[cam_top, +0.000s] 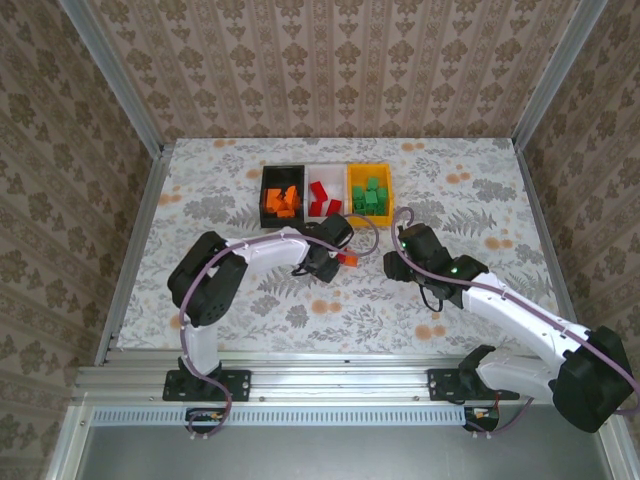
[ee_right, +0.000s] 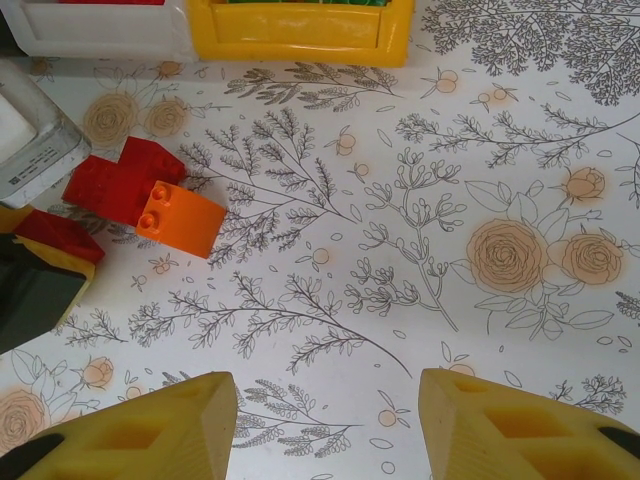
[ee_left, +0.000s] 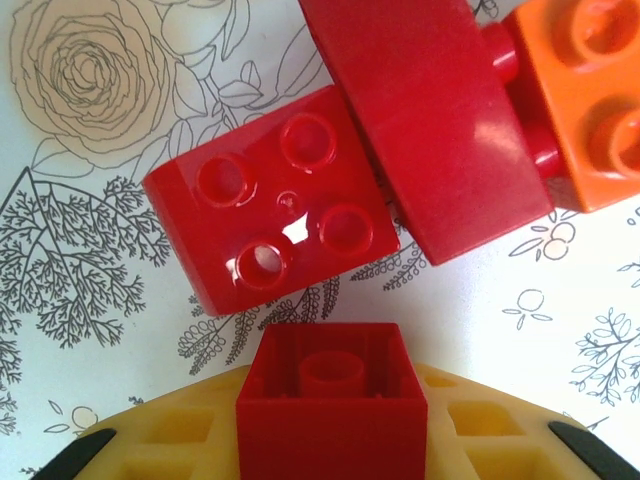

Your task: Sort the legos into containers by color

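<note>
Left claw [ee_left: 330, 445] is pinched onto a red brick [ee_left: 330, 385] (hollow side facing its camera). Red neighbours [ee_left: 285, 210] and an orange brick [ee_left: 590, 110] lie just ahead, so a shallow grip might slip. Right claw [ee_right: 325, 420] gapes, empty.

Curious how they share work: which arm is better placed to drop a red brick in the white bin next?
The left arm: its jaws pinch a red brick near the white bin. The right arm's jaws stand open, empty.

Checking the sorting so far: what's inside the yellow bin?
Green legos, piled up in the yellow bin. Whatever lies beneath the top bricks is covered, so other colors cannot be ruled out.
</note>
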